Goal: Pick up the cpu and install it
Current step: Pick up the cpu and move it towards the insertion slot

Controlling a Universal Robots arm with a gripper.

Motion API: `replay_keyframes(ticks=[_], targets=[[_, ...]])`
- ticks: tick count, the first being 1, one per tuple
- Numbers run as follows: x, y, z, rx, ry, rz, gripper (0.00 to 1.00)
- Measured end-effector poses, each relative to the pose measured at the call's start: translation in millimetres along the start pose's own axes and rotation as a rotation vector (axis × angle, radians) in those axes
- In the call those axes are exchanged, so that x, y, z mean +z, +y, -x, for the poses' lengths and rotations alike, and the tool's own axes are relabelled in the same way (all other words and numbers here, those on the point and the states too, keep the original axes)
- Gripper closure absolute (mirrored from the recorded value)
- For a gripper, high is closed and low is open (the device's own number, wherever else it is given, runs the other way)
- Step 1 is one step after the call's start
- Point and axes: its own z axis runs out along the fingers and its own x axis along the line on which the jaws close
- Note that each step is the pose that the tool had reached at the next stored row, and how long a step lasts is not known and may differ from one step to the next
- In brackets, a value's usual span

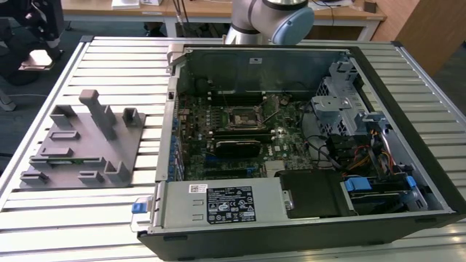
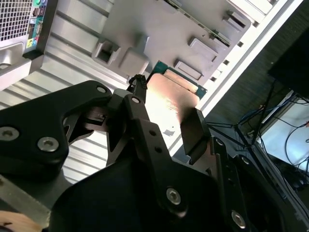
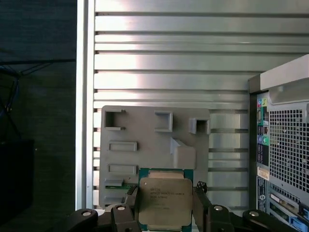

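Black gripper [image 2: 166,104] clasps small square silver-topped cpu [image 3: 165,200]
It sits pinched between both jaws at opposite edges, above the grey plastic fixture [image 3: 145,123]

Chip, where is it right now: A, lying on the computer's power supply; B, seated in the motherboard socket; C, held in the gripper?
C: in the first wrist view the chip sits clamped in the gripper, nearer the camera than the grey fixture.
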Motion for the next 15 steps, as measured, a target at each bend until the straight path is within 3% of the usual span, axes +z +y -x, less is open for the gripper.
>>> replay_keyframes(ticks=[15], targets=[[0.5,0.8,26.0,0.0,0.0001,0.0,0.47]])
